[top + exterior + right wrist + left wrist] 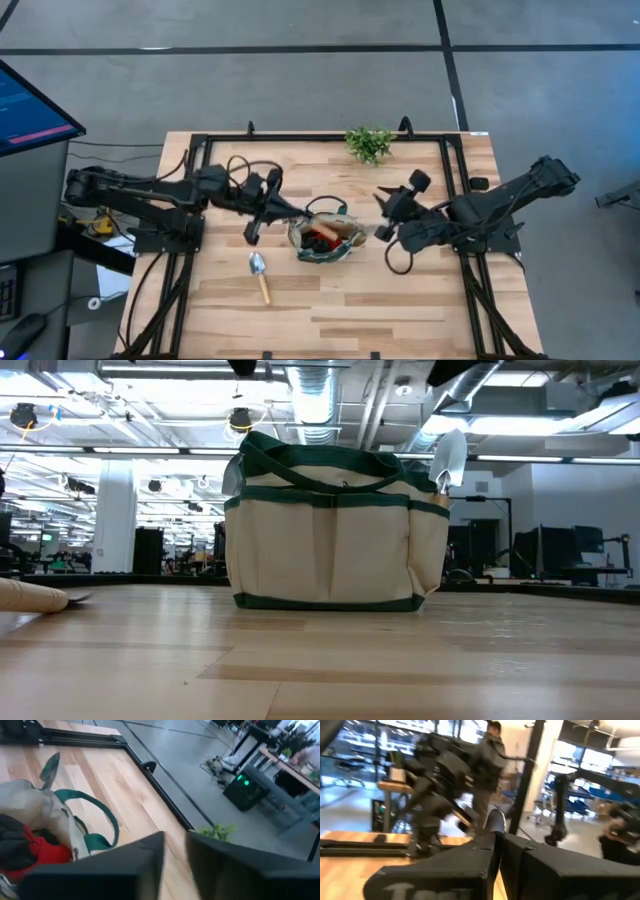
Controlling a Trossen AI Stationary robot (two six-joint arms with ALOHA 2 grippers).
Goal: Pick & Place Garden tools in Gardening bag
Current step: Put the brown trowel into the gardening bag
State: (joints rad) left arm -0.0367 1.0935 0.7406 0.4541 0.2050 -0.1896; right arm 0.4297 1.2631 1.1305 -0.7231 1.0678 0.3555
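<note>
The khaki gardening bag [325, 240] with green trim stands upright on its base in the middle of the table; it also shows in the low view [330, 530]. A trowel stands in it with its silver blade [450, 455] sticking up at the bag's right side. A red-and-black item [50, 855] lies inside. Another trowel [259, 272] lies flat on the table, left of and nearer than the bag. My left gripper [298, 212] is shut well above the bag's far-left rim, held above the table. My right gripper [380, 213] hovers right of the bag, empty, with a narrow gap between its fingers [150, 855]. My left gripper's tips are well above the bag's far-left rim [305, 218], coming level from the table's left. They do not touch the bag.
A leafy green sprig [369, 143] lies at the table's far edge. Black frame rails [455, 180] run along the table's sides. A monitor [30, 110] stands off the table's left. A person [492, 745] stands beyond the table. Bare wood [380, 310] lies near the front edge.
</note>
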